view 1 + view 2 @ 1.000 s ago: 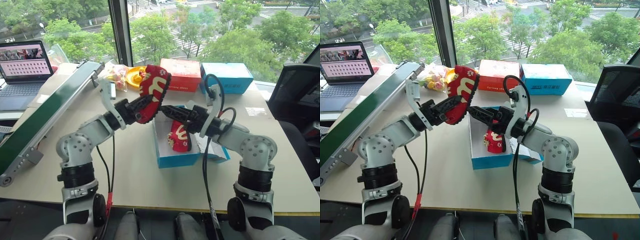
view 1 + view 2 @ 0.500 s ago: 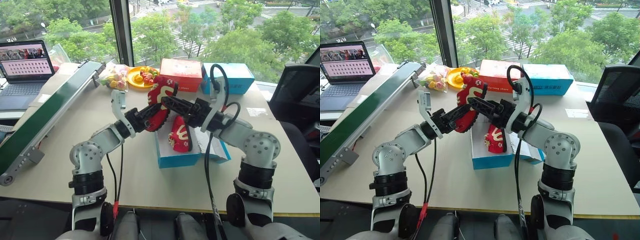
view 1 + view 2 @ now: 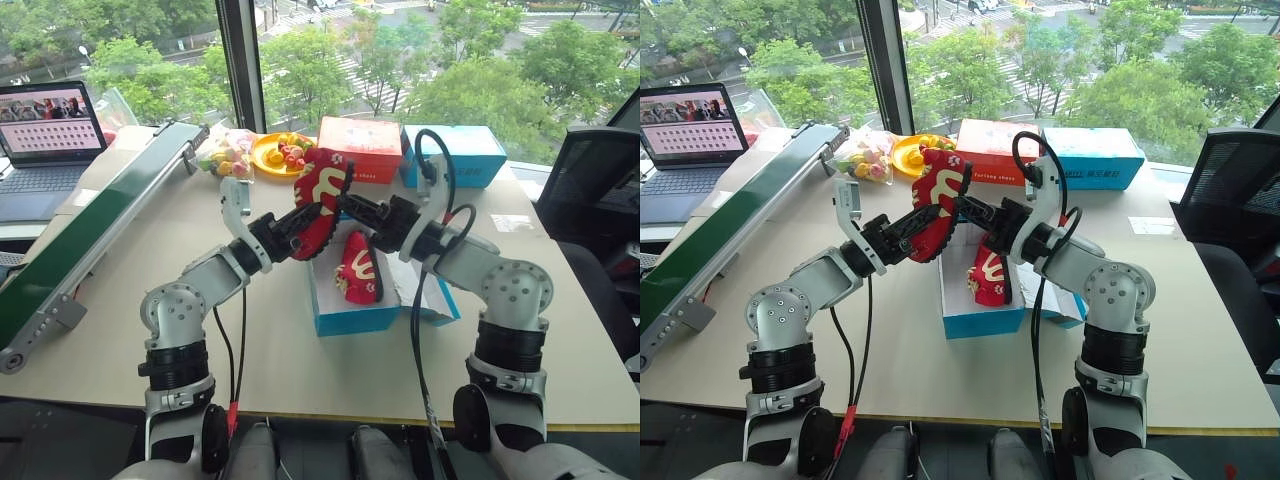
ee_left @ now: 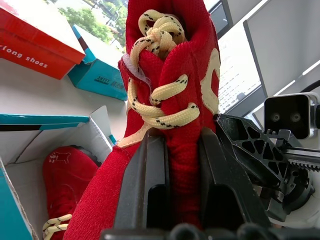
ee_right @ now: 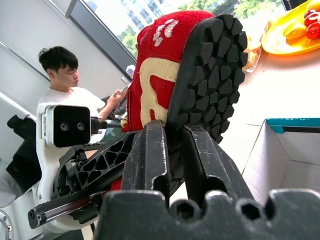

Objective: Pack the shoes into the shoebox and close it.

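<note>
One red shoe (image 3: 322, 190) with a yellow logo hangs tilted above the open blue shoebox (image 3: 350, 318). My left gripper (image 3: 306, 222) is shut on its laced upper (image 4: 167, 80), with a black finger (image 4: 142, 180) on each side. From the other side my right gripper (image 3: 352, 208) is shut on the same shoe's black lugged sole (image 5: 205, 60), its fingers (image 5: 150, 155) pinching the sole's edge. The second red shoe (image 3: 360, 270) lies inside the box, on the white bottom. The box's lid (image 3: 432, 298) hangs open on the right.
A red box (image 3: 360, 148) and a plainer blue box (image 3: 465, 155) stand at the table's back edge beside a yellow plate (image 3: 275, 152) of fruit. A green conveyor (image 3: 100, 225) and a laptop (image 3: 45, 125) lie left. An office chair (image 3: 590, 180) stands right. A person (image 5: 60, 80) sits behind.
My right gripper has gone from wide open to shut on the held shoe's sole. The left gripper has kept its hold on the shoe.
</note>
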